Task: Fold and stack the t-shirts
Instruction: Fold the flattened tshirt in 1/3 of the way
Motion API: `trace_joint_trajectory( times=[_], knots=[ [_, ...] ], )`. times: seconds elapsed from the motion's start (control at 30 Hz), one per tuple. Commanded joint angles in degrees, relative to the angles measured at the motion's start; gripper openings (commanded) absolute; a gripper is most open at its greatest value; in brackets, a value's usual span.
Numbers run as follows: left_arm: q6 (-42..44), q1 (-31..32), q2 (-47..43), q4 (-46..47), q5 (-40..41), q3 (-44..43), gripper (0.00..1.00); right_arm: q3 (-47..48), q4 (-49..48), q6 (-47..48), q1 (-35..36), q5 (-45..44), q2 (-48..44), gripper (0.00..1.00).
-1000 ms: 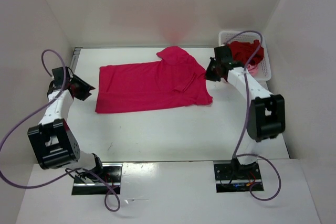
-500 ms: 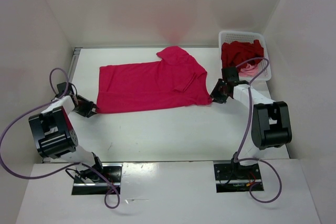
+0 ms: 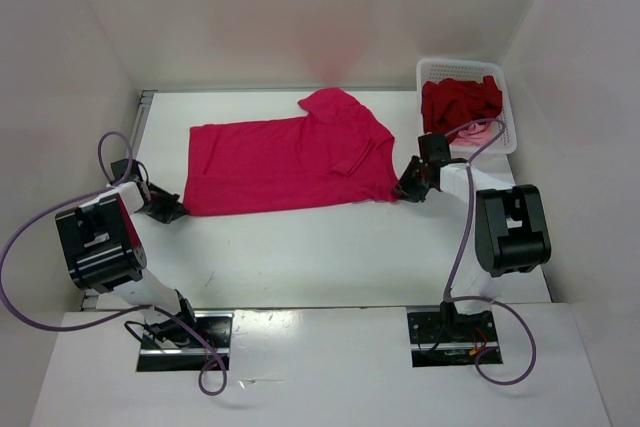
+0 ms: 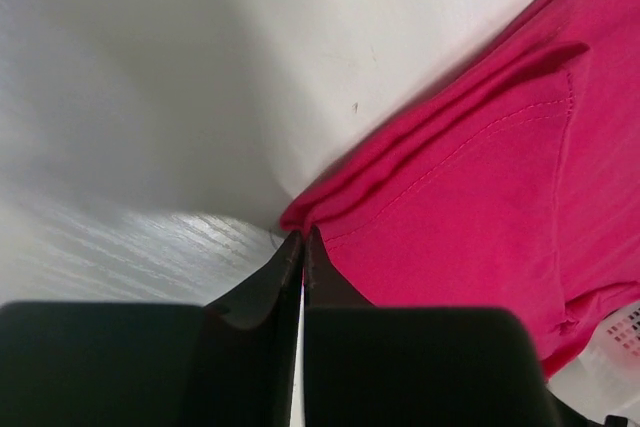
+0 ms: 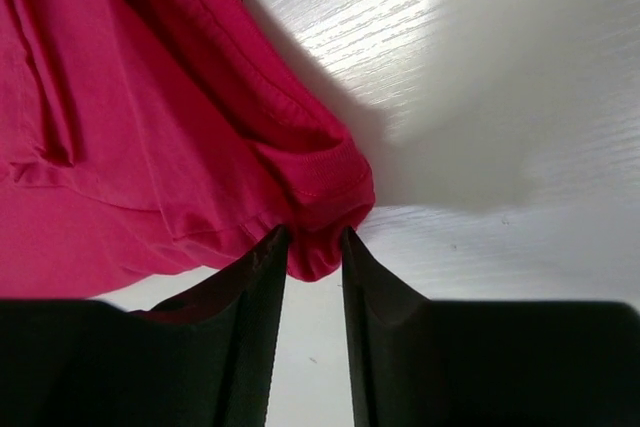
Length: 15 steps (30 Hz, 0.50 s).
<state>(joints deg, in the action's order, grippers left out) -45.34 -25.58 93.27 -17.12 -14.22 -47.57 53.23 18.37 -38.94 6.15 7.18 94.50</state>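
Note:
The bright magenta-red t-shirt (image 3: 290, 162) lies spread flat across the table, one sleeve folded over near its right end. My left gripper (image 3: 172, 212) is low at its near-left corner, and in the left wrist view the gripper (image 4: 302, 235) is shut on the corner of the shirt (image 4: 480, 177). My right gripper (image 3: 405, 190) is at the near-right corner. In the right wrist view that gripper (image 5: 314, 237) stands open, with a bunched fold of the shirt (image 5: 150, 147) between the fingertips. The dark crimson t-shirt (image 3: 460, 102) and a light pink t-shirt (image 3: 478, 132) lie in the basket.
The white mesh basket (image 3: 460, 64) stands at the far right corner, just behind my right arm. White walls close the table in on the left, back and right. A cable loops over each arm.
Both grippers came down toward the near edge to the shirt's near corners. The left one closed on its corner. The right one opened around the other corner.

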Motion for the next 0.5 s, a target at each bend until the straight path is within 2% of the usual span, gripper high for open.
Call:
trace_joint_trajectory(
  times=[0.0, 0.07, 0.1, 0.17, 0.27, 0.3, 0.4, 0.47],
  knots=[
    [0.43, -0.08, 1.21, 1.57, 0.07, -0.77, 0.00, 0.82, -2.30, -0.96, 1.41, 0.82, 1.04, 0.34],
    [0.43, -0.08, 1.21, 1.57, 0.07, -1.47, 0.00, 1.44, -0.98, -0.96, 2.20, -0.23, -0.18, 0.40],
    [0.43, -0.08, 1.21, 1.57, 0.07, -1.47, 0.00, 1.44, -0.97, -0.96, 2.72, -0.24, -2.63, 0.49],
    [0.96, -0.08, 1.21, 1.57, 0.07, -1.99, 0.00, -0.58, -0.97, -1.58, 2.72, -1.46, -5.19, 0.55],
    [1.48, -0.08, 1.21, 1.57, 0.59, -2.52, 0.00, -1.11, 0.34, -1.06, 2.72, -1.47, -7.66, 0.55],
    [2.01, -0.08, 1.21, 1.05, 1.20, -2.53, 0.00, -1.64, 0.35, -1.05, 2.72, -0.95, -8.18, 0.50],
    [2.01, -0.08, 1.21, 1.04, 1.74, -3.75, 0.00, -1.03, 1.14, 0.09, 3.33, 0.11, -5.83, 0.49],
    [2.01, -0.08, 1.74, 0.43, 1.74, -5.07, 0.00, -1.03, 1.14, 0.09, 3.34, -0.68, -5.03, 0.44]
  ],
)
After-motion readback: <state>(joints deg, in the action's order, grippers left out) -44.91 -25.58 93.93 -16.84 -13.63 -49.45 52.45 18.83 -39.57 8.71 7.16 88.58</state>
